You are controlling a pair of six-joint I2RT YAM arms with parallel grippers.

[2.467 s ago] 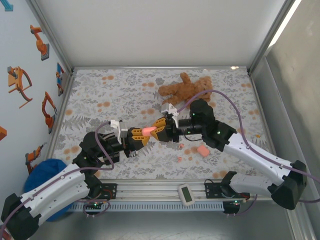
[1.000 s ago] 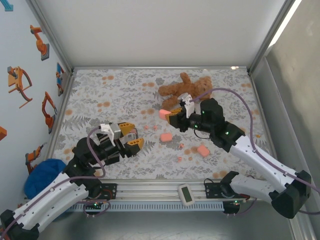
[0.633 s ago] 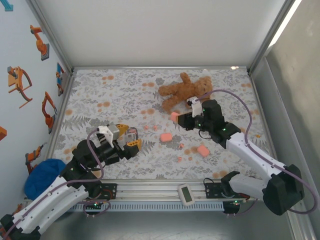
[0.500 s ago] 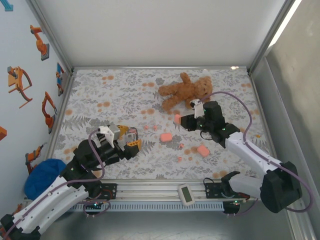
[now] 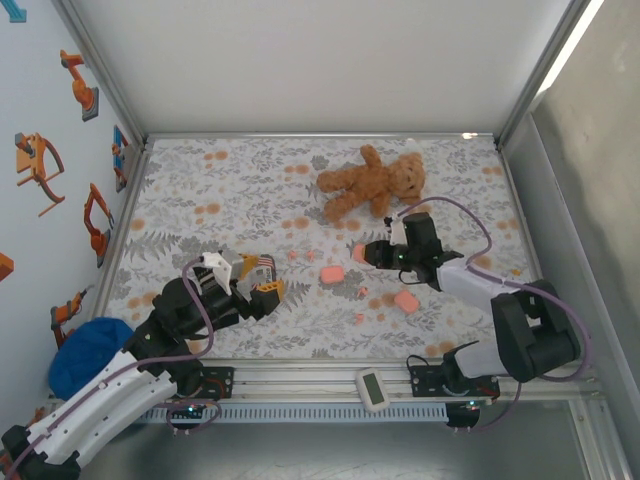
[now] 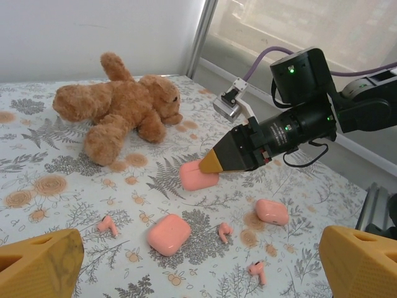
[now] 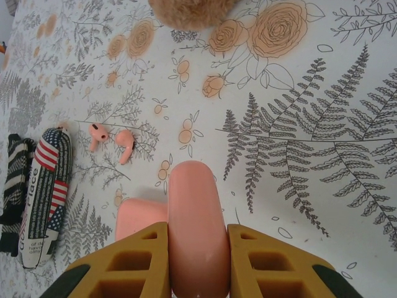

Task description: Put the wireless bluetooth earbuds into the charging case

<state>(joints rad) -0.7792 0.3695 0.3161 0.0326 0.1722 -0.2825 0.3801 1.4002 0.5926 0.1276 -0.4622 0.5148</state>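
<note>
Left claw (image 6: 198, 264) is wide open, yellow fingers (image 6: 40, 268) at the bottom corners. Right claw (image 6: 211, 164) extends in from the right, tip pinched on a pink case (image 6: 197, 177), low over the floral desk (image 6: 37, 155); contact with the desk unclear. Teddy bear (image 6: 118, 105) lies just behind it, on its side. Second case (image 6: 167, 234) lies flat front-centre, third case (image 6: 272, 211) to the right. Four earbuds loose on the desk: two (image 6: 108, 225) left of the second case, one (image 6: 223, 231) between the second and third cases, one (image 6: 257, 271) nearest the camera.

Top camera looks down from above; low wrist cameras share the floral tabletop (image 5: 200, 180).
</note>
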